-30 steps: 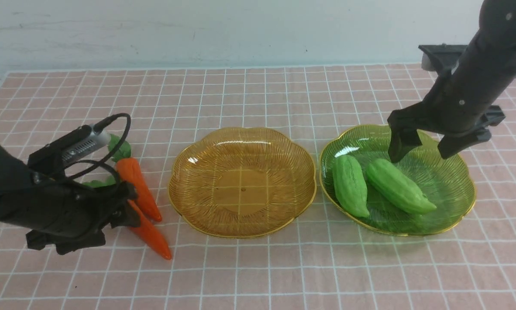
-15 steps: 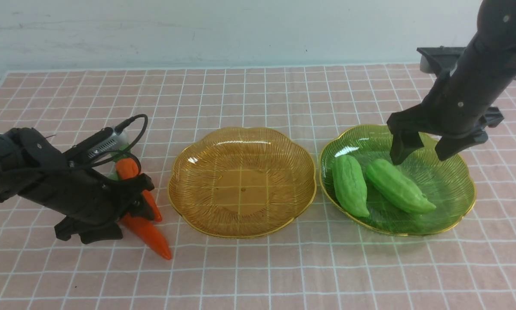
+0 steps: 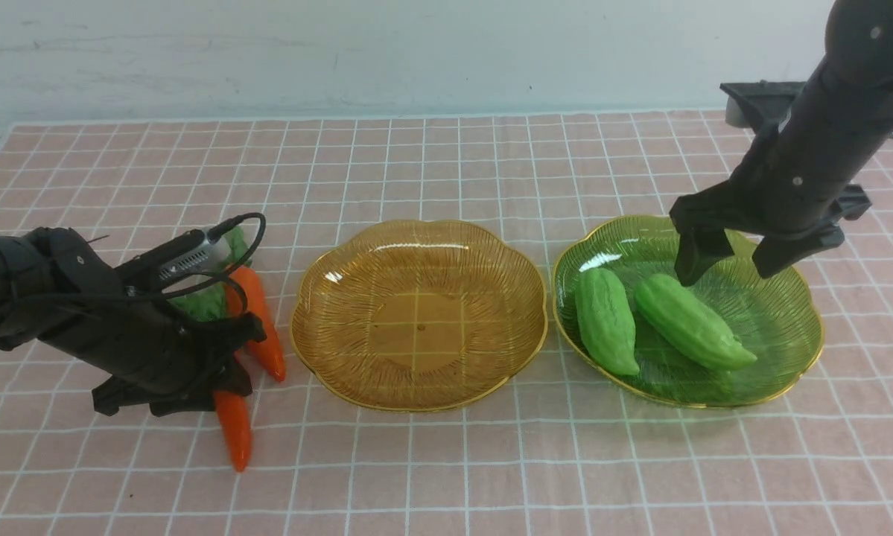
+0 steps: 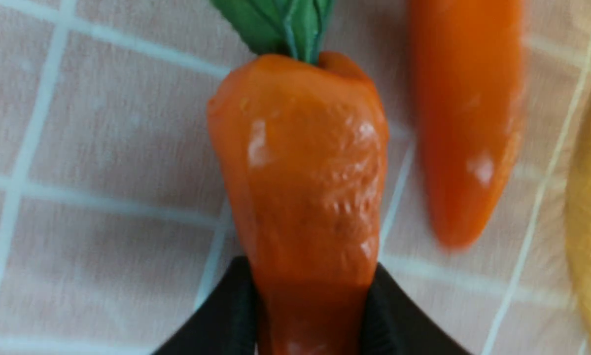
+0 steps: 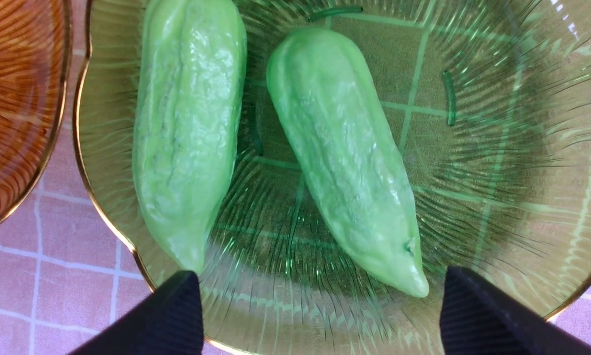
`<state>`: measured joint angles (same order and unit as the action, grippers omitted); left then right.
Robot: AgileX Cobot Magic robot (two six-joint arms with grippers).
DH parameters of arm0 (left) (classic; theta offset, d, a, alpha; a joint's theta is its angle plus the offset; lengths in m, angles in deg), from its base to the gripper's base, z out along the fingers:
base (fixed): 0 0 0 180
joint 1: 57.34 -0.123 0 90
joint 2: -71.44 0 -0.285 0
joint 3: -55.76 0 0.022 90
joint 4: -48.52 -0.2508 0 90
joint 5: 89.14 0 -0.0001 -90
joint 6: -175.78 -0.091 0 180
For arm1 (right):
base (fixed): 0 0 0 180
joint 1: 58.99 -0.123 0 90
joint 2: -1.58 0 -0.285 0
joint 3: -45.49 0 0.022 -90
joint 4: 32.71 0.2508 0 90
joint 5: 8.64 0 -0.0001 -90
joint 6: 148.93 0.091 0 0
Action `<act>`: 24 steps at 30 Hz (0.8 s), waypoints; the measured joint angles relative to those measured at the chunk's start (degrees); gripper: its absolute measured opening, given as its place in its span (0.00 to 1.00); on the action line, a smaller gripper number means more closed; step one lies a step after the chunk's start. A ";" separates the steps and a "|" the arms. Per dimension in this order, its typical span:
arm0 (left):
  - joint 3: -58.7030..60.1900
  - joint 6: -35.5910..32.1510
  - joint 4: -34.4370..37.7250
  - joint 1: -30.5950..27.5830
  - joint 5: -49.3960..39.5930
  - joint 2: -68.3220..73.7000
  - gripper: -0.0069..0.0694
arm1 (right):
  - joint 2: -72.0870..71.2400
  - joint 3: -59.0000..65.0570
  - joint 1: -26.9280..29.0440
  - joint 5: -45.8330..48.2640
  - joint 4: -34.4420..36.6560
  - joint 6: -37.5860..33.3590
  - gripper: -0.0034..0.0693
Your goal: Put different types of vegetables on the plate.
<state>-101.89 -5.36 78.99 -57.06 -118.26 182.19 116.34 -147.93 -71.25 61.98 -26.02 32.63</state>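
Left gripper (image 4: 309, 276) is clamped on the tapered half of one carrot (image 4: 300, 162), other carrot (image 4: 465, 123) just beside it on the bench (image 3: 491, 461); right gripper (image 5: 320, 278) hangs open over two gourds (image 5: 344, 158) in the green plate (image 5: 546, 123); the carrot is glossy, so probably light and slippery, and its thicker mid-body should hold better.
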 joint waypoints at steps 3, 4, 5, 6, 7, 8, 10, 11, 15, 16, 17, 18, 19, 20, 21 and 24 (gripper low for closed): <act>-0.16 -1.17 -1.48 -0.31 -4.35 -2.44 0.34 | 0.00 0.00 0.00 -0.01 0.00 -0.02 0.86; -0.59 -1.32 -2.58 -0.31 -5.96 -3.41 0.34 | 0.00 0.00 0.00 -0.01 0.00 -0.06 0.86; -1.09 -1.43 -3.29 -0.31 -7.64 -4.39 0.34 | 0.00 0.00 0.00 -0.01 0.00 -0.06 0.86; -1.94 -1.43 -4.26 -0.31 -8.93 -5.09 0.34 | 0.00 0.00 0.00 -0.01 0.00 -0.06 0.86; -2.98 -1.43 -4.90 -0.28 -10.71 -5.98 0.34 | 0.00 0.00 0.00 -0.01 0.00 -0.06 0.86; -4.47 -1.37 -5.96 -0.26 -13.20 -7.03 0.34 | 0.00 0.00 0.00 -0.01 0.05 -0.06 0.86; -7.79 -1.11 -6.96 0.39 -16.53 -7.79 0.34 | 0.00 0.00 0.00 -0.01 0.05 -0.06 0.86; -9.50 -0.93 -7.26 0.94 -17.49 -7.79 0.34 | 0.00 0.00 0.00 -0.01 0.05 -0.06 0.86; -14.56 -0.30 -7.62 4.89 -19.31 -6.53 0.34 | 0.00 0.00 0.00 -0.01 0.19 -0.06 0.86; -16.01 0.00 -7.62 6.20 -19.63 -5.88 0.34 | 0.00 0.00 0.00 -0.01 0.19 -0.06 0.86; -17.11 0.17 -7.62 7.52 -19.72 -5.09 0.34 | 0.00 0.00 0.00 -0.01 0.19 -0.06 0.86; -19.99 0.77 -7.62 9.71 -19.77 -3.44 0.34 | 0.00 0.00 0.00 -0.01 0.19 -0.06 0.86; -21.81 1.15 -7.62 11.16 -19.64 -2.08 0.34 | 0.00 0.00 0.00 -0.01 0.19 -0.21 0.86; -23.56 2.05 -7.51 12.72 -19.34 -0.29 0.34 | 0.00 0.00 0.00 -0.01 0.19 -0.41 0.86; -24.26 2.28 -7.46 13.19 -18.93 0.33 0.34 | 0.00 0.00 0.00 -0.01 0.19 -0.41 0.86; -29.46 4.59 -7.46 15.84 -16.79 5.68 0.38 | 0.00 0.00 0.00 -0.01 0.19 -0.54 0.86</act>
<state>-131.36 -0.78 71.53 -41.22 -135.04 187.87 116.34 -147.93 -71.25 61.97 -25.83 32.09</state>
